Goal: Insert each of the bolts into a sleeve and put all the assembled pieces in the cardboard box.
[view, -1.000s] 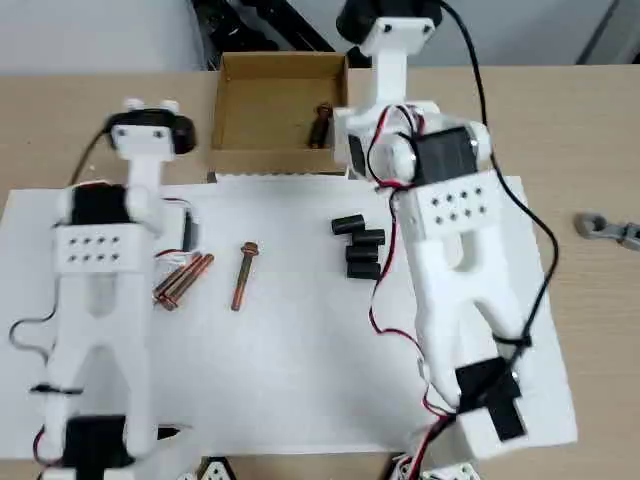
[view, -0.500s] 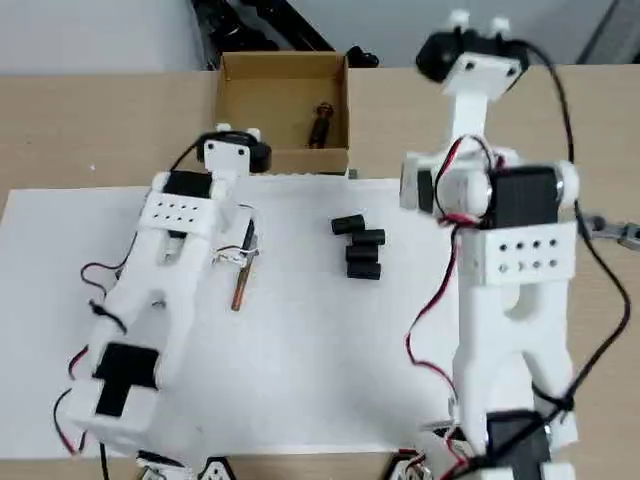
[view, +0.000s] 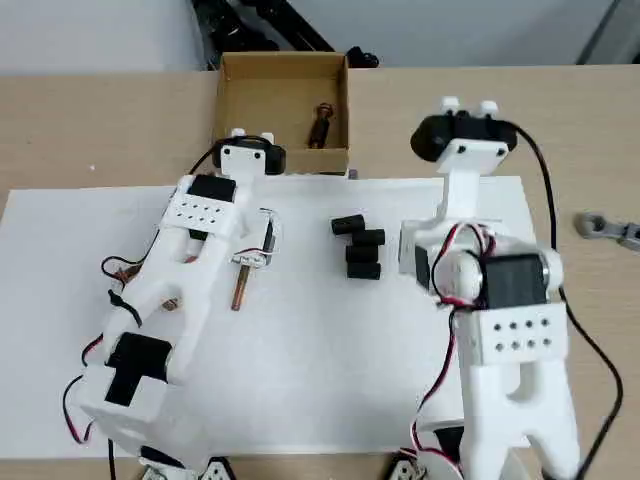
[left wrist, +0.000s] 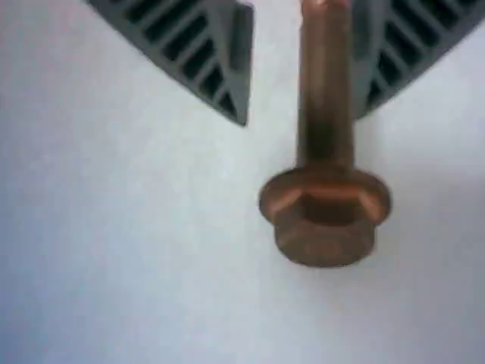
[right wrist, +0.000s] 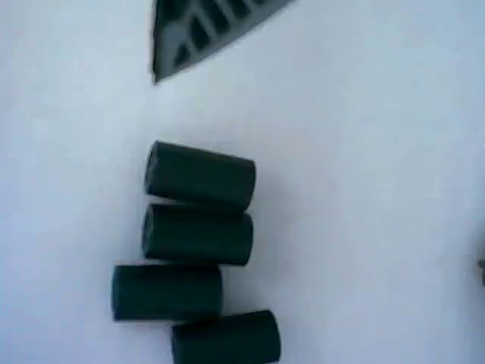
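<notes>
On the white sheet (view: 300,380), a little below the cardboard box (view: 228,110), a copper bolt (left wrist: 326,152) lying flat. Shank running back between the two grey ribbed fingers (left wrist: 201,53) of the left gripper (left wrist: 301,106); flanged hex head out past both fingertips, resting on bare sheet. Open only partway and holding nothing. Shank close against one finger, touching or nearly so, hard to say which; a clear strip of sheet between it and the other finger. From the high view, the shank's other end sticking out from under the gripper toward the front of the table (view: 60,130).

To the right of the bolt and well apart from it, four black sleeves (right wrist: 198,220), on their sides, roughly parallel, packed together with neighbours touching, not all in line. Near them but not touching, a grey ribbed part of the right gripper (right wrist: 204,34), on the side away from the bolt; open or closed, impossible to tell.

Inside the cardboard box, close to its right wall, one dark assembled piece (view: 321,125), lying lengthwise. Off the sheet, on the bare table at the far right, a metal wrench (view: 605,228).
</notes>
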Robot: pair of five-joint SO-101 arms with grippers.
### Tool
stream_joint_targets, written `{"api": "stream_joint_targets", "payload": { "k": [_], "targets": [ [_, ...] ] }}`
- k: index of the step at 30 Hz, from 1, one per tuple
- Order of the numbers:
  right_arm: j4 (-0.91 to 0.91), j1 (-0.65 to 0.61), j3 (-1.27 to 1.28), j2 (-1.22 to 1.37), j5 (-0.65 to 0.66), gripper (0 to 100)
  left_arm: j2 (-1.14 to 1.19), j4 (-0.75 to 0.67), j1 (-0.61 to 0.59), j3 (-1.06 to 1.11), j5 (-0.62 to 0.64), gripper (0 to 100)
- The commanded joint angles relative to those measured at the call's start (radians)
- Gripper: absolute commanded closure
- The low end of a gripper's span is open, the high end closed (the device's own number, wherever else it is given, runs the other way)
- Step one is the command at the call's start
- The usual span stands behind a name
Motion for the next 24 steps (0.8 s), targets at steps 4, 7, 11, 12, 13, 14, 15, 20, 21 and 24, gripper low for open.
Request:
{"api": "stream_joint_targets", "payload": {
  "k": [4,7,11,12,13,14,15,20,21,24],
  "targets": [
    [-0.03,0.01,0.063,-0.091,0.012,85.4,-0.005,-0.044,-0.023,-0.038,0.014,91],
    [-0.03,0.01,0.078,-0.101,0.012,85.4,0.009,-0.058,-0.029,-0.036,0.014,91],
    [-0.03,0.01,0.086,-0.101,0.009,85.4,0.08,-0.061,-0.026,-0.039,0.014,91],
    [-0.03,0.01,0.086,-0.101,0.009,85.4,0.103,-0.061,-0.029,-0.041,0.014,91],
    [-0.03,0.01,0.086,-0.101,0.009,85.4,0.123,-0.064,-0.031,-0.042,0.014,91],
    [-0.03,0.01,0.086,-0.101,0.009,85.4,0.141,-0.078,-0.031,-0.042,0.014,91],
    [-0.03,0.01,0.086,-0.101,0.009,85.4,0.16,-0.089,-0.031,-0.042,0.014,92],
    [-0.03,0.01,0.086,-0.101,0.009,85.4,0.204,-0.115,-0.025,-0.044,0.015,92],
    [-0.03,0.01,0.086,-0.101,0.009,85.4,0.204,-0.112,-0.025,-0.044,0.015,92],
    [-0.028,0.01,0.086,-0.101,0.011,85.4,0.206,-0.087,-0.025,-0.042,0.014,99]
  ]
}}
